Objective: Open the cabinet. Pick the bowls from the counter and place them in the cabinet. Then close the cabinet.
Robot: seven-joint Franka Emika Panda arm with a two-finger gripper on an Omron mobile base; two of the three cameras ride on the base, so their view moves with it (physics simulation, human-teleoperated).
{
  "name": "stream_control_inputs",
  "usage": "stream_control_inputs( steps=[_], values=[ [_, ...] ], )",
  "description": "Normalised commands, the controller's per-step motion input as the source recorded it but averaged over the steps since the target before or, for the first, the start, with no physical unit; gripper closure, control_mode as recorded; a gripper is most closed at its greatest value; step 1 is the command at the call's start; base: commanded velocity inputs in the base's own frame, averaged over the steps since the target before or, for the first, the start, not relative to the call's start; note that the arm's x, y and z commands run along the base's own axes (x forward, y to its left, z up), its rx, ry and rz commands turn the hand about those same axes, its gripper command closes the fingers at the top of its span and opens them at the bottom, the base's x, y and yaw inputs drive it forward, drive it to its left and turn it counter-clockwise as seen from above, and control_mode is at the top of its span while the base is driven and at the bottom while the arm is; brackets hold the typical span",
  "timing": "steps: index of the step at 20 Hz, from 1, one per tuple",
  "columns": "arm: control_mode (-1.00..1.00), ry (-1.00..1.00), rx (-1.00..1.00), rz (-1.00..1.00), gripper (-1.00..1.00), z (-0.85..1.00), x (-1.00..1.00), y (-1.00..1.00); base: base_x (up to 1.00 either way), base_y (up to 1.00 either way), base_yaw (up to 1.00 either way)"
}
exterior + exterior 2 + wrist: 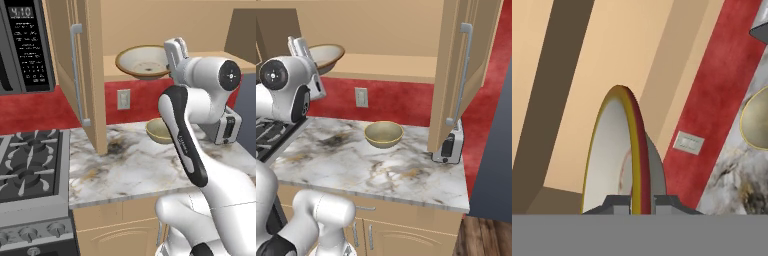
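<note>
On cabinet (95,75) shelf, gripped shallow bowl (142,61)

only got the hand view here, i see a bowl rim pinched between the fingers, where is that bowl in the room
Observer: The wide shallow bowl sits at the open cabinet's bottom shelf, gripper shut on its rim.
Operator: cabinet doors open?
Observer: Yes, both doors stand swung out; the left door hangs over the counter.
Operator: anything else by the second bowl
Observer: A toaster stands on the counter to the right of the deeper bowl, below the right door.
</note>
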Motion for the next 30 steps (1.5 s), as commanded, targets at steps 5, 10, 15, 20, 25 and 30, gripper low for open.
stream_control_inputs(
  steps=[5,10,15,20,25,30],
  values=[
    [-1.0,0.0,0.0,0.0,1.0,0.0,0.36,0.0,0.0,0.0,0.0],
    [-1.0,0.0,0.0,0.0,1.0,0.0,0.43,0.0,0.0,0.0,0.0],
    [-1.0,0.0,0.0,0.0,1.0,0.0,0.48,0.03,0.0,0.0,0.0],
    [-1.0,0.0,0.0,0.0,1.0,0.0,0.47,0.03,0.0,0.0,0.0],
    [-1.0,0.0,0.0,0.0,1.0,0.0,0.43,0.04,0.0,0.0,0.0],
    [-1.0,0.0,0.0,0.0,1.0,-0.01,0.34,0.01,0.0,0.0,0.0]
  ],
)
